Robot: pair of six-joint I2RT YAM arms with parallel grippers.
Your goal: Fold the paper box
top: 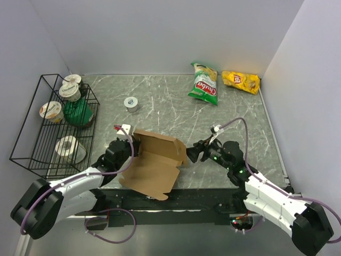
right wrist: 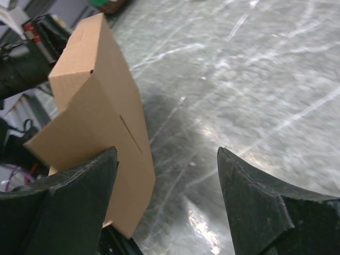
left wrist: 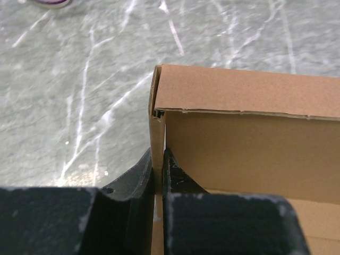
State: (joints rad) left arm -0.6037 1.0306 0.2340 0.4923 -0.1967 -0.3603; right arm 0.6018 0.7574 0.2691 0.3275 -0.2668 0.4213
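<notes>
Our left gripper point(left wrist: 159, 162) clamps the paper box point(top: 154, 162) by its left wall; our right gripper point(right wrist: 167, 159) gapes wide at its right end.

Plain brown cardboard paper box point(left wrist: 244, 133): right and lower portions cropped by the left wrist view's edges; lower corner concealed behind one black finger point(right wrist: 79, 202) of the left hand. Green object point(right wrist: 103, 3) beyond the box, right wrist view: blurred, cropped, unidentifiable.
</notes>
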